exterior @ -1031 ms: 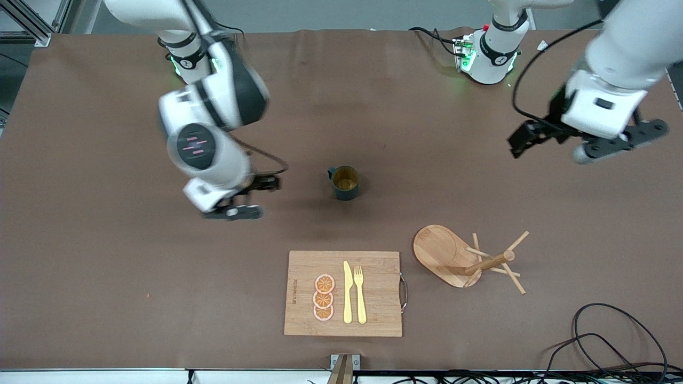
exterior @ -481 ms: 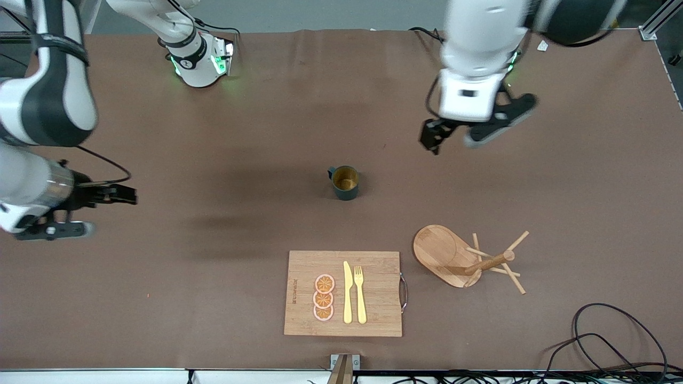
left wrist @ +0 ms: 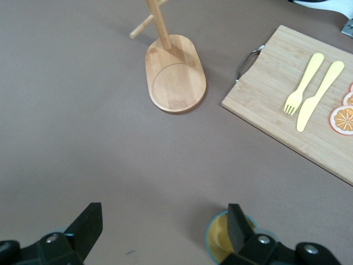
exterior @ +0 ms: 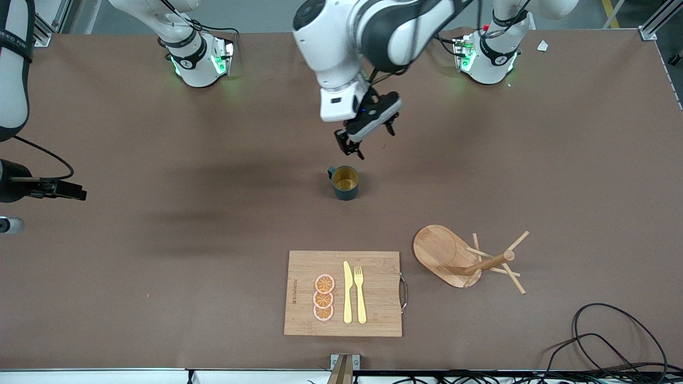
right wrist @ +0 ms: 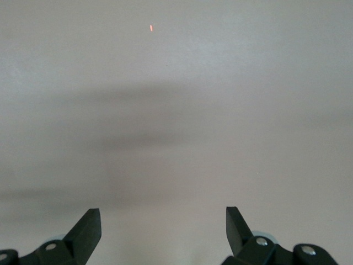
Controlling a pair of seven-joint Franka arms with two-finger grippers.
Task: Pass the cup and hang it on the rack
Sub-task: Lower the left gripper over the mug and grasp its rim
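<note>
The cup (exterior: 345,183) stood upright on the brown counter (exterior: 160,266), out in the middle, open mouth up, its little handle turned toward the right arm's end. Nothing held it. The left gripper (exterior: 353,144) hung in the air over the counter just beside the cup, on the robots' side of it, jaws spread wide and empty. In the left wrist view that gripper (left wrist: 160,229) showed both fingers well apart, with the cup's yellow inside (left wrist: 223,237) peeking up beside one finger (left wrist: 238,226).

The rack (exterior: 464,257) sat nearer the front camera than the cup and toward the left arm's end of the counter, oval base flat, post and thin pegs up, no cup on any peg. Beside it, toward the right arm's end, lay a cutting board (exterior: 373,314) with a yellow knife (exterior: 347,292), a yellow fork (exterior: 360,293) and three orange slices (exterior: 324,297) on it.

The right gripper (exterior: 58,188) waited at the right arm's end of the counter, over bare surface. The right wrist view had its jaws (right wrist: 160,232) open with nothing between them.
</note>
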